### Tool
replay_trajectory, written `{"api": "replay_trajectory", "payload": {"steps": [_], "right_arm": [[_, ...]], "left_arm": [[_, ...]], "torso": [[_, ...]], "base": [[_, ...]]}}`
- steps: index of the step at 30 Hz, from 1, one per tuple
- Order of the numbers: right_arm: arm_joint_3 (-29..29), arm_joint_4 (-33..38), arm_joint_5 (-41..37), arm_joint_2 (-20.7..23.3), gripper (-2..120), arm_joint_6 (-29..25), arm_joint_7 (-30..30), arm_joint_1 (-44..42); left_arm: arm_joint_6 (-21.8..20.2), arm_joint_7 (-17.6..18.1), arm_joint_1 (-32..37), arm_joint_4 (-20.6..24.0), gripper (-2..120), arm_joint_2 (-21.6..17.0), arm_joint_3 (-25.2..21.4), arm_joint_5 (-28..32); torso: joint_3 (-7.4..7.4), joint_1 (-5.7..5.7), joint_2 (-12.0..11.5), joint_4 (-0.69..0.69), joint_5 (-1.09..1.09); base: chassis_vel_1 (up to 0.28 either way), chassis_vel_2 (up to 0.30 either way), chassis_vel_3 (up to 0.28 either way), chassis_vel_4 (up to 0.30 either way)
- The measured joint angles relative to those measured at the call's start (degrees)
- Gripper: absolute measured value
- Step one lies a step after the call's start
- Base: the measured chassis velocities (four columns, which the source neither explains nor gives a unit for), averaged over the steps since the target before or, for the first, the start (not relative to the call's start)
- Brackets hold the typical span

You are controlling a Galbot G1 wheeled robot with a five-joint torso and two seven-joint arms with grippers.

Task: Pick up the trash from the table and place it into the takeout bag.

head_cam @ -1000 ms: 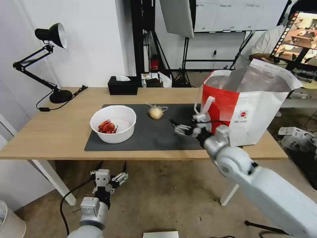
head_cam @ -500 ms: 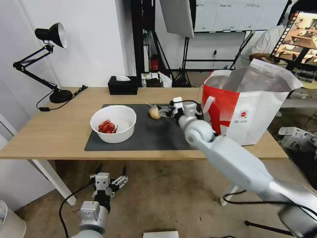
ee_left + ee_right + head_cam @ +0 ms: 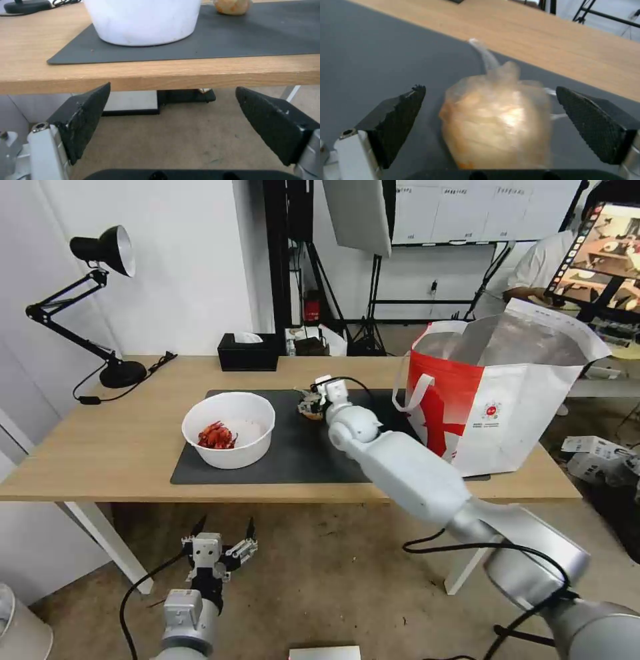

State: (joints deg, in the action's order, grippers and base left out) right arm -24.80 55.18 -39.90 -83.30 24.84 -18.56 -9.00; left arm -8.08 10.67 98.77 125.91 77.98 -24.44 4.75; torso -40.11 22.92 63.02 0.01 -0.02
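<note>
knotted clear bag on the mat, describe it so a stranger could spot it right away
On the wooden table, find the dark grey mat; near its far edge, between the white bowl and the takeout bag, lies the knotted clear bag. It sits between the right gripper's open fingers. It alone is a yellowish lump with a twisted tail.

Long light-wood table [image 3: 133, 440] on white legs, spanning the scene from left to right. Across its middle, a large dark grey mat [image 3: 293, 457] reaching close to the near edge. On the mat: white round bowl [image 3: 229, 430] with red shells at left, knotted clear bag [image 3: 496, 122] of yellowish lump farther back toward the centre. At right, red-and-white takeout bag [image 3: 507, 407], upright, mouth open. Along the far edge, black tissue box [image 3: 248, 355]; at far left, black desk lamp [image 3: 100, 307] with its cord on the wood.
</note>
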Motion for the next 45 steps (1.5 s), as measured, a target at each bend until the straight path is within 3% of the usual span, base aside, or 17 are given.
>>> {"api": "replay_trajectory", "payload": {"steps": [12, 18, 20, 29, 32, 35, 39, 42, 43, 45], "right_arm": [[1.67, -3.28, 2.67, -3.05, 99, 2.88, -1.85, -0.98], [1.87, -2.92, 2.75, -3.18, 82, 2.88, -3.74, -1.33], [1.89, -2.24, 2.52, -2.76, 70, 3.24, -4.73, -1.46], [1.75, 0.97, 0.61, -0.46, 40, 3.97, -6.59, -2.07], [1.47, 4.33, -0.9, 1.27, 30, 3.92, -7.79, -2.78], [0.59, 13.63, -3.76, 6.59, 16, 3.35, -10.03, -4.46], [0.61, 22.03, -4.46, 11.03, 10, 2.23, -11.65, -6.34], [0.75, 31.53, 1.06, 17.34, 7, -4.79, -9.93, -9.02], [0.75, 31.53, 1.06, 17.34, 7, -4.79, -9.93, -9.02], [2.5, 37.81, 2.63, 22.79, 7, -8.33, -7.41, -10.98]], "left_arm": [[0.66, 0.04, 0.13, -0.05, 100, -0.1, -0.47, 0.29], [0.7, 0.08, 0.02, -0.09, 100, -0.33, -0.46, 0.36], [0.71, 0.09, -0.13, -0.19, 100, -0.4, -0.41, 0.41], [0.73, 0.11, -0.78, -0.5, 100, -0.8, -0.21, 0.7], [0.73, 0.16, -0.89, -0.48, 100, -1.09, -0.23, 1.04], [0.73, 0.23, -0.78, 0.06, 100, -1.6, -0.48, 1.36], [0.78, 0.25, -0.17, 0.64, 100, -1.79, -0.82, 1.43], [1.3, 0.32, 1.04, 1.48, 100, -1.38, -1.42, 1.41], [1.3, 0.32, 1.04, 1.48, 100, -1.38, -1.42, 1.41], [1.34, 0.4, 1.13, 2.13, 100, -1.32, -1.41, 1.41]], "torso": [[0.01, 0.0, 0.01, -0.01, 0.01], [0.01, -0.01, 0.01, -0.01, 0.02], [0.01, -0.01, 0.01, -0.01, 0.02], [0.0, 0.0, 0.01, -0.02, 0.02], [0.0, 0.0, 0.0, -0.01, 0.02], [0.0, 0.0, 0.0, -0.02, 0.02], [0.0, 0.0, 0.0, -0.03, 0.03], [0.0, 0.0, 0.01, 0.01, 0.04], [0.0, 0.0, 0.01, 0.01, 0.04], [0.01, -0.01, 0.01, -0.01, 0.04]], "base": [[0.0, 0.0, 0.0, 0.0], [0.0, 0.0, 0.0, 0.0], [0.0, 0.0, 0.0, 0.0], [0.0, 0.0, 0.0, 0.0], [0.0, 0.0, 0.0, 0.0], [0.0, 0.0, 0.0, 0.0], [0.0, 0.0, 0.0, 0.0], [0.0, 0.0, 0.0, 0.0], [0.0, 0.0, 0.0, 0.0], [0.0, 0.0, 0.0, 0.0]]}}
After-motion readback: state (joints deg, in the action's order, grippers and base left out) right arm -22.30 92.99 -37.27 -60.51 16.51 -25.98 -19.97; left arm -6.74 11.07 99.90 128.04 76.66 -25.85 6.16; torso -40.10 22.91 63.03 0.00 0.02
